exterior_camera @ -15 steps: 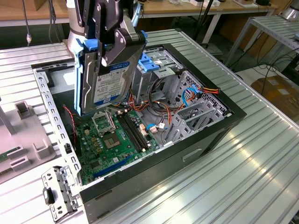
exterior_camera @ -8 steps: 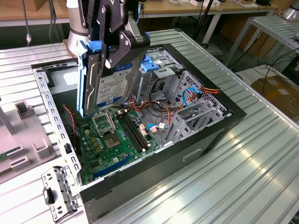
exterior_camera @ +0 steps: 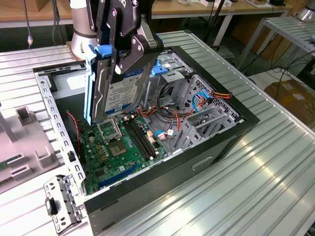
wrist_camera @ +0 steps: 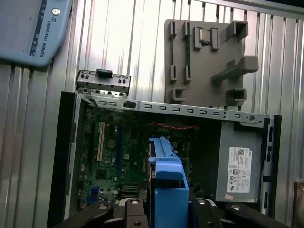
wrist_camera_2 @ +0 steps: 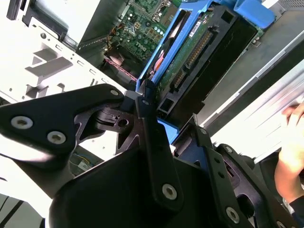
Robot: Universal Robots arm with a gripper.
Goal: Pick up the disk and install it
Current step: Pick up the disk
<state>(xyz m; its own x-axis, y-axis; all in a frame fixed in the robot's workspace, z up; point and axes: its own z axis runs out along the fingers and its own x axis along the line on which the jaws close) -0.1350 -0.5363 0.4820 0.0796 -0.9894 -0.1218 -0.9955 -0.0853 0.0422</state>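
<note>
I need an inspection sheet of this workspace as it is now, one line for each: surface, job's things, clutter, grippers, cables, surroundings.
Surface: ribbed metal table, carrying an open computer case.
Job's things: the disk, upright on edge above the motherboard, not yet installed.
Clutter: grey plastic fixture and small metal bracket beside the case.
Grippers: gripper, fingers shut on the disk.
Cables: coloured wire bundle and blue cable inside the case.
Surroundings: workbenches behind; cardboard box; a person's hand in the second wrist view.

On the tabletop [exterior_camera: 256, 187] lies the computer case [exterior_camera: 172, 173], the gripper [exterior_camera: 118, 64] holding the disk [exterior_camera: 120, 93] upright above its motherboard [exterior_camera: 118, 147], a fixture plate [exterior_camera: 24, 152] at the exterior view's left.
</note>
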